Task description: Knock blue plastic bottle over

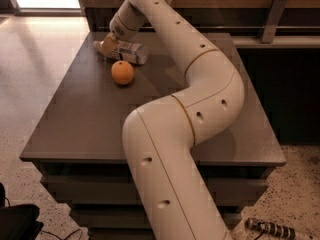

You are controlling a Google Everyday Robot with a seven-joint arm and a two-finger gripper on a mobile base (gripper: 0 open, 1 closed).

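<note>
The blue plastic bottle (131,53) lies on its side at the far left of the dark grey table (75,124). Its pale label faces up and its neck is partly hidden behind my gripper. My gripper (107,45) is at the end of the long white arm, down at the table surface. It rests against the bottle's left end. An orange (122,72) sits just in front of the bottle, apart from it.
My white arm (200,99) crosses the middle and right of the table. A wooden wall and a dark ledge with a metal bracket (272,16) stand behind. A speckled floor lies to the left, with a striped object (270,229) on the floor at lower right.
</note>
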